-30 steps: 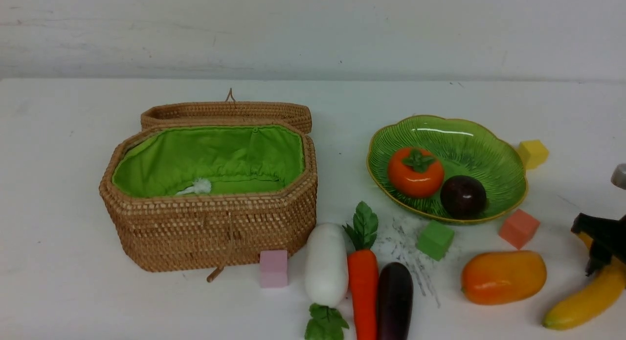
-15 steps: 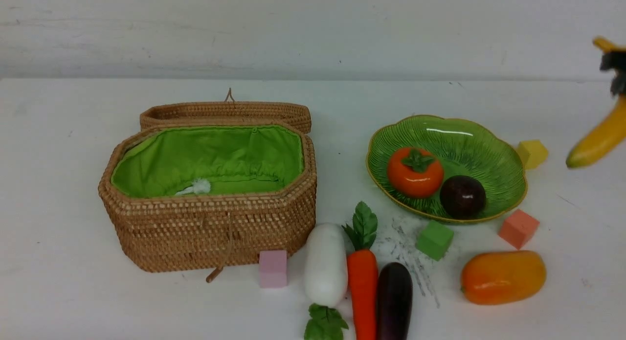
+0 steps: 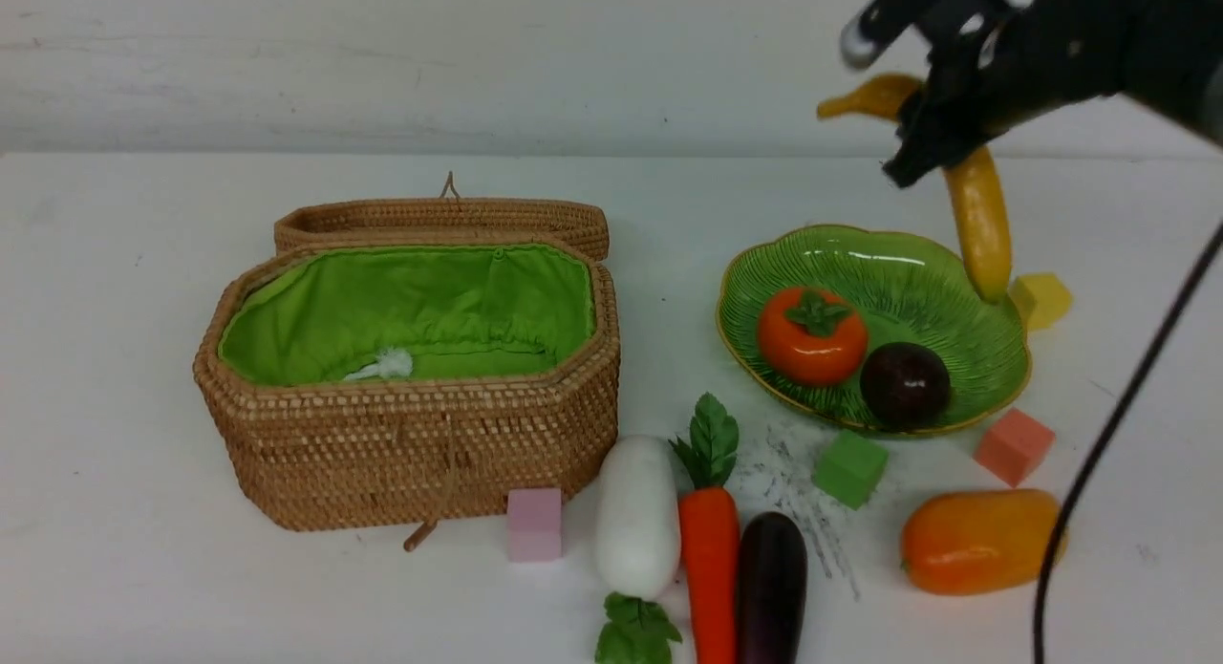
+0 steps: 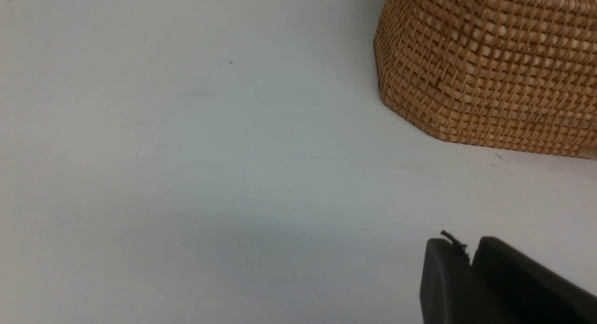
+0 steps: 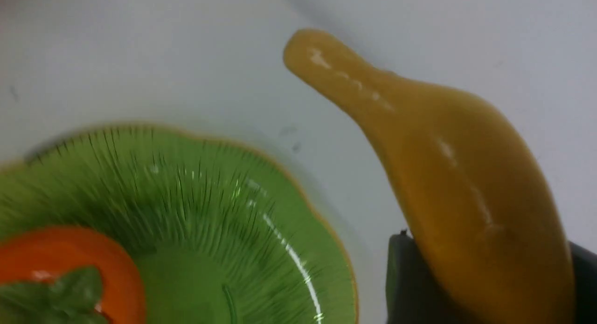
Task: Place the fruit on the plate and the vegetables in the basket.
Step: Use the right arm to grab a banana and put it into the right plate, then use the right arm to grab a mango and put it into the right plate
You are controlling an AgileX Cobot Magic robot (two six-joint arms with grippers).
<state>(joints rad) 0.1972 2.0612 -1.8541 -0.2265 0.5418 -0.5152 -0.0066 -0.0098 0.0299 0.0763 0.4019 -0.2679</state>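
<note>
One banana (image 3: 984,224) in right gripper (image 3: 929,129), prob. over plate (image 3: 889,263) rim

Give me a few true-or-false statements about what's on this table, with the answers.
The banana lies on the table. False: the right arm's jaws hold it in the air near the plate.
The persimmon and mangosteen sit on the plate. True.
The carrot is in the basket. False: it lies on the table between radish and eggplant.
The basket's lid is open. True.
The mango is on the plate. False: it lies on the table.
</note>
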